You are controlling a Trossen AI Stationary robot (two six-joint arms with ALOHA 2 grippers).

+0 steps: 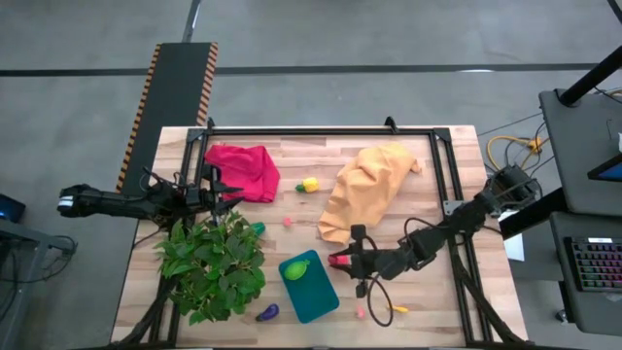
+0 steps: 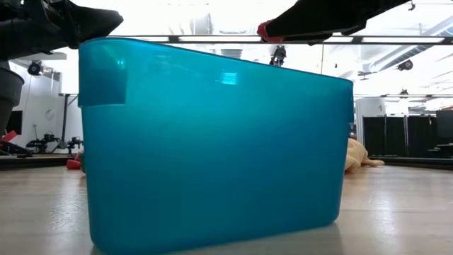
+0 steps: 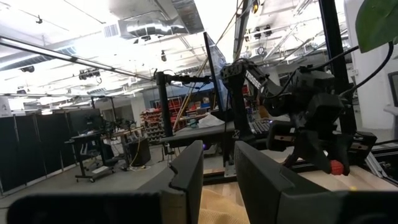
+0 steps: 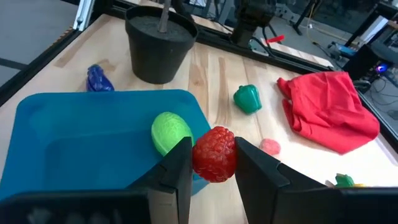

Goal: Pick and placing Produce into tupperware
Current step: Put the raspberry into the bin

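Note:
The teal tupperware (image 1: 313, 292) stands near the table's front, left of my right gripper (image 1: 342, 261), and fills the low view (image 2: 212, 142). A light green toy produce (image 4: 169, 132) lies inside it. My right gripper (image 4: 214, 163) is shut on a red raspberry-like toy (image 4: 214, 154), just above the tupperware's right far corner. On the table lie a purple piece (image 1: 267, 313), a green pepper (image 4: 247, 99), a small pink piece (image 4: 270, 147) and a yellow-green piece (image 1: 309, 184). My left gripper (image 3: 217, 165) waits at the table's left side (image 1: 236, 200), slightly open with nothing between its fingers. My right gripper pinches the red toy's two sides (image 4: 198, 155) between its two fingers. The fingers come from the table's right, slanting a little downward. The toy is lifted clear, above the tupperware's rim (image 4: 200, 127).
A leafy green plant in a black pot (image 1: 214, 262) stands just left of the tupperware. A red cloth (image 1: 243, 171) lies at the far left and a yellow-orange cloth (image 1: 364, 190) at the far right. Small pink (image 1: 360, 312) and yellow (image 1: 399, 309) pieces lie near the front edge.

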